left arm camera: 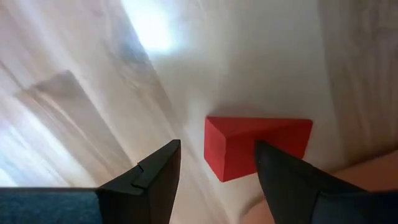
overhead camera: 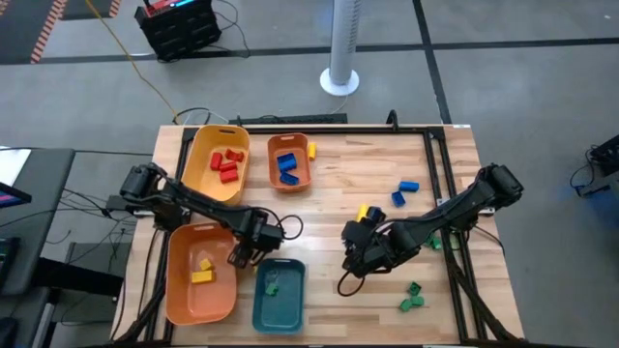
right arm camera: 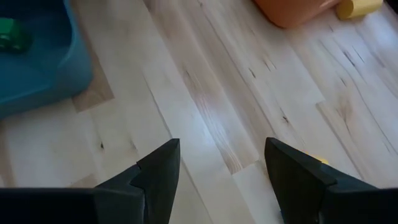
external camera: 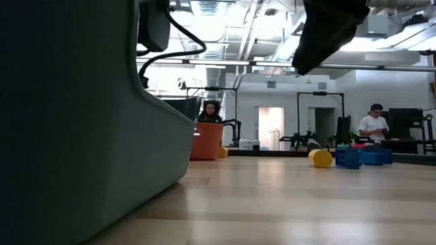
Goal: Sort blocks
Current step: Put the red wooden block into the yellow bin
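A red block (left arm camera: pixel 236 149) lies on the wooden table beside the large orange tray (overhead camera: pixel 184 290). My left gripper (left arm camera: pixel 217 180) is open just above it. One finger (left arm camera: pixel 283 177) stands in front of the block and the other (left arm camera: pixel 158 177) stands off to its side. In the high view my left gripper (overhead camera: pixel 242 253) hides the block. My right gripper (overhead camera: pixel 353 249) is open and empty over bare table (right arm camera: pixel 217 124), near a yellow block (overhead camera: pixel 366 211). Blue blocks (overhead camera: pixel 402 191) and green blocks (overhead camera: pixel 411 297) lie on the table's right half. My left gripper points down at the red block, and one finger (left arm camera: pixel 283 177) covers part of the block's side (left arm camera: pixel 249 158). I cannot tell whether it touches the block. The block lies flat on the table.
A yellow-orange tray (overhead camera: pixel 205 145) holds red blocks and a small orange tray (overhead camera: pixel 298 174) holds blue ones. The large orange tray holds yellow blocks (overhead camera: pixel 201 272). A teal tray (overhead camera: pixel 263 307) holds a green block (right arm camera: pixel 12 34). A yellow block (overhead camera: pixel 311 151) lies beside the small tray. People stand beyond the table.
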